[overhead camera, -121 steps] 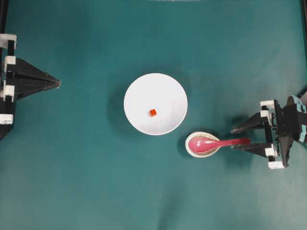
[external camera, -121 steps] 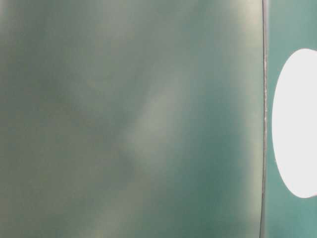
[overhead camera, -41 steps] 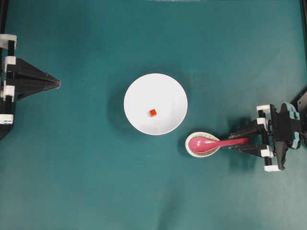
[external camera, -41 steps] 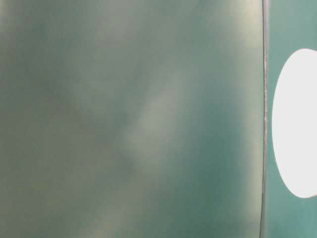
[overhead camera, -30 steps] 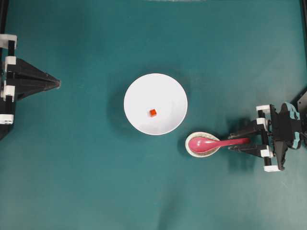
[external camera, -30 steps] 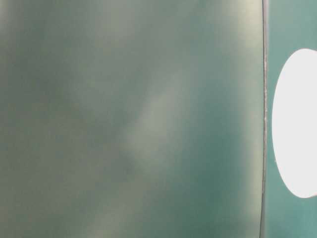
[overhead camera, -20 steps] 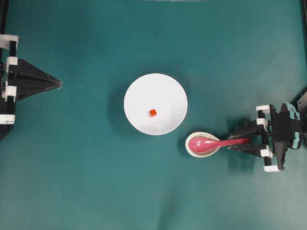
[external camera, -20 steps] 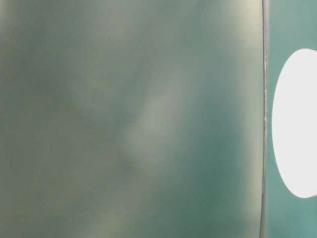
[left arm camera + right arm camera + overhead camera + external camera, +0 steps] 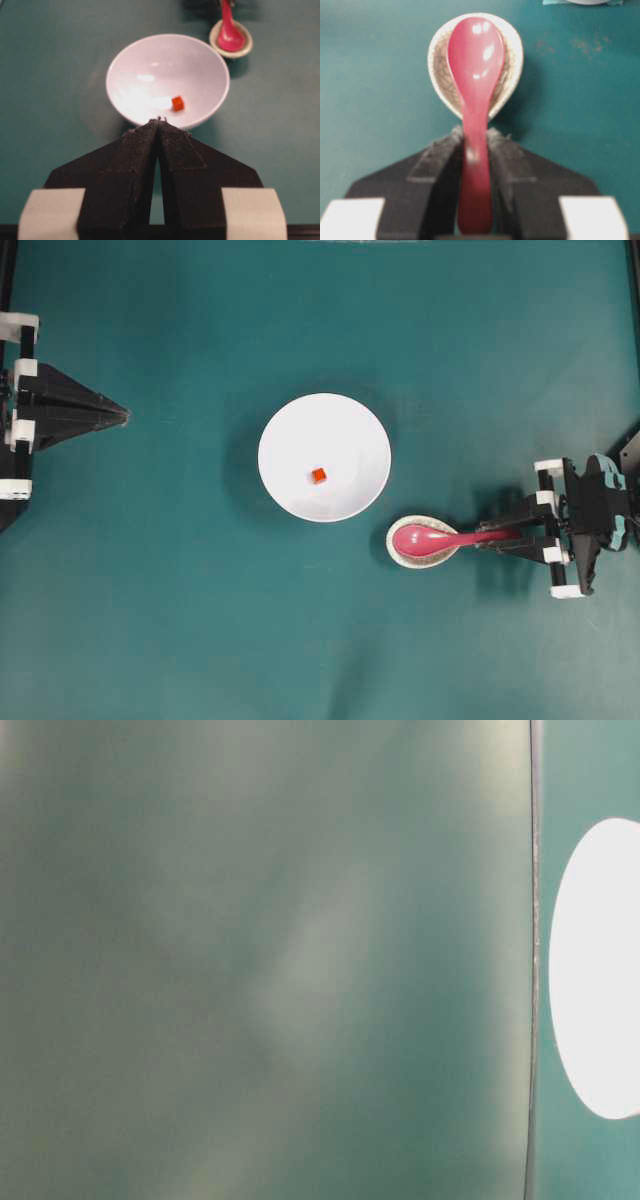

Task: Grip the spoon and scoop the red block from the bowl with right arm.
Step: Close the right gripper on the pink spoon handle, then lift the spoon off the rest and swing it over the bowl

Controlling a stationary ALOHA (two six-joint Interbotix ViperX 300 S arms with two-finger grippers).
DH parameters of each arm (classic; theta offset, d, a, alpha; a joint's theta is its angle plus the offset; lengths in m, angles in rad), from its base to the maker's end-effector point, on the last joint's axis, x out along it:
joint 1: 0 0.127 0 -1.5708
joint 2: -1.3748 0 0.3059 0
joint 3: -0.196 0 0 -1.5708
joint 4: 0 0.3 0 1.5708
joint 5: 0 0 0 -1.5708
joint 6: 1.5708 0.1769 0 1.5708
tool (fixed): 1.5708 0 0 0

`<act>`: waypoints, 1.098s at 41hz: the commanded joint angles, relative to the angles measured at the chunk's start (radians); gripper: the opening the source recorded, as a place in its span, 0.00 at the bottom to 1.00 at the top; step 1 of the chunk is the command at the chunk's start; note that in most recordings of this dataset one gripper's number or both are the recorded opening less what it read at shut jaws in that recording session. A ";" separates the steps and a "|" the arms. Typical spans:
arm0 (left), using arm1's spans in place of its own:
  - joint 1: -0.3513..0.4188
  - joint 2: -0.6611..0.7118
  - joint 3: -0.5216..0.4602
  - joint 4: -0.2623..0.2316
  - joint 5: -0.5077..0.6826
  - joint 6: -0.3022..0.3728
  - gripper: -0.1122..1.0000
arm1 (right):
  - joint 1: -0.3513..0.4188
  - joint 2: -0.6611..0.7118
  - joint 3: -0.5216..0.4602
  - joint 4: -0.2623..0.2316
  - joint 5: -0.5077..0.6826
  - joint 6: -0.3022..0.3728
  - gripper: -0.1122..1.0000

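While the right tool [image 9: 475, 145] pinches the spoon [image 9: 476, 85], teal table [image 9: 180, 620] underlies.

Most of this view is a big blurry green-grey surface [image 9: 260, 960], too soft and fuzzy to tell what it is. A paler patch sits near the middle of it. A thin, light line [image 9: 533, 960] runs from top to bottom near the right side. Past that line the color is a cleaner teal, and a bright white rounded shape [image 9: 598, 970] is cut off by the right edge.
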 commanded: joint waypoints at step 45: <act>0.011 0.008 -0.023 0.000 0.006 0.002 0.10 | -0.296 -0.716 -0.092 0.000 0.765 -0.396 0.32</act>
